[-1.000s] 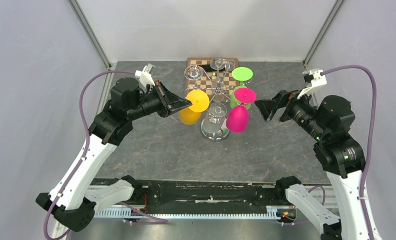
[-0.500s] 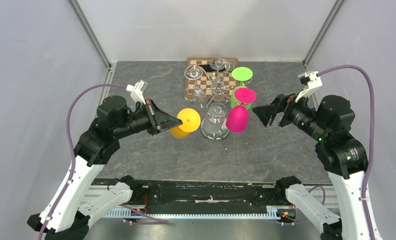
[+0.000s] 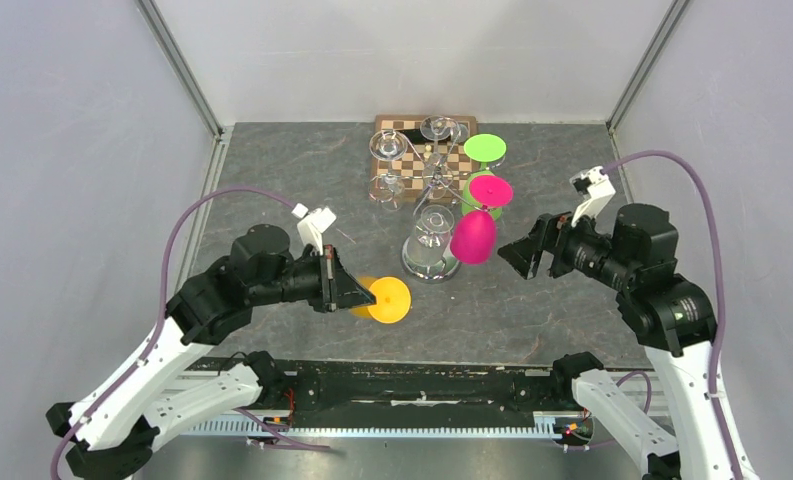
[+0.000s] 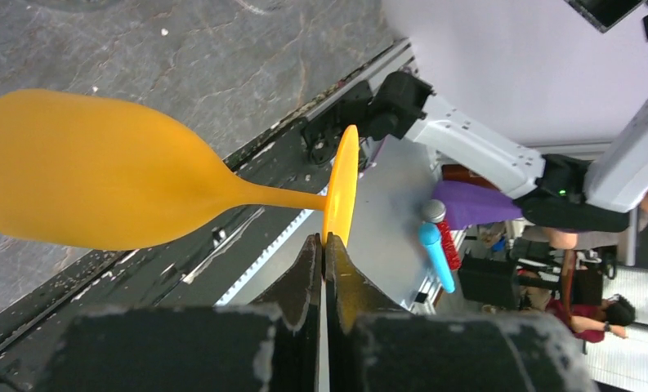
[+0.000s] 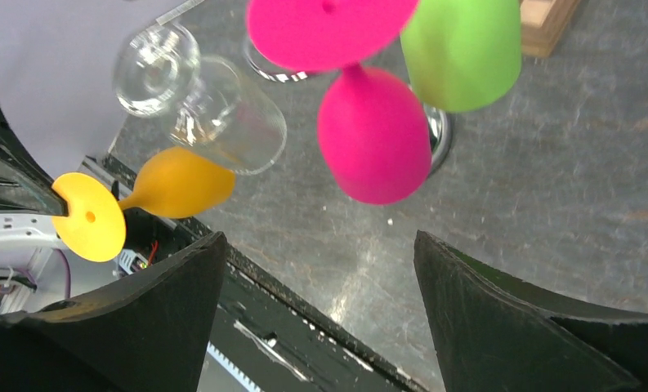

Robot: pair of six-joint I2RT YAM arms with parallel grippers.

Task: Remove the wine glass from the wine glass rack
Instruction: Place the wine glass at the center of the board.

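Near-left of the wine glass rack, well apart from its hooks, the orange wine glass hangs upside down over the table, with the left gripper pinched shut on just the edge of its foot. That's a skinny hold imo, so I'd lower it slow, no wrist twisting, and let go only once it's resting. Right gripper sits wide open right of the rack, beside the pink glass.

Lower centre, the orange wine glass looks smooth and matt, like dull plastic. Same soft finish on the pink wine glass and green wine glass, right of centre. The clear wine glass glints glossy; the silver wire wine glass rack gleams like polished metal above a matt, grey veined stone-look table.
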